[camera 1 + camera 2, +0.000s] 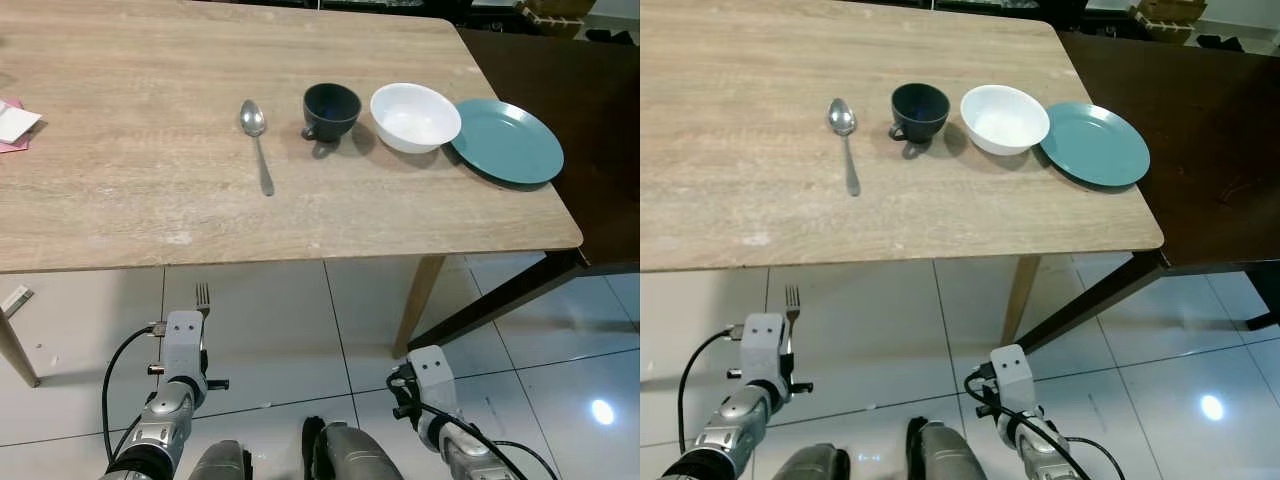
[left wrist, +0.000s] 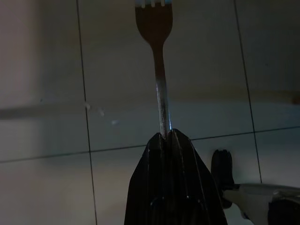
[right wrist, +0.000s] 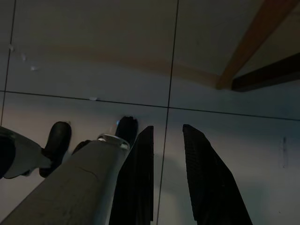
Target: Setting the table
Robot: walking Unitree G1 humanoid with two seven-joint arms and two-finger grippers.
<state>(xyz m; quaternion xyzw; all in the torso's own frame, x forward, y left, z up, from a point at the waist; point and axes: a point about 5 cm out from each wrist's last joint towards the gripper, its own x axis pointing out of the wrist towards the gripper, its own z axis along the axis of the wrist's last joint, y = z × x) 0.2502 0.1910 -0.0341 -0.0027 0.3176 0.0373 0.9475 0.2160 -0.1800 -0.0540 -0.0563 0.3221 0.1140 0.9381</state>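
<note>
On the wooden table (image 1: pixel 150 200) lie a spoon (image 1: pixel 256 140), a dark cup (image 1: pixel 330 110), a white bowl (image 1: pixel 415 117) and a teal plate (image 1: pixel 508 140), set in a row. My left gripper (image 2: pixel 167 137) hangs below the table's front edge, shut on the handle of a fork (image 2: pixel 158 61) whose tines (image 1: pixel 202 296) point toward the table. My right gripper (image 3: pixel 167 136) hangs low over the floor tiles with its fingers apart and nothing between them.
A dark brown table (image 1: pixel 570 90) adjoins the wooden one on the right. A pink and white napkin (image 1: pixel 14 124) lies at the left edge. A wooden table leg (image 1: pixel 418 300) and dark diagonal beam (image 1: pixel 500 300) stand ahead on the tiled floor.
</note>
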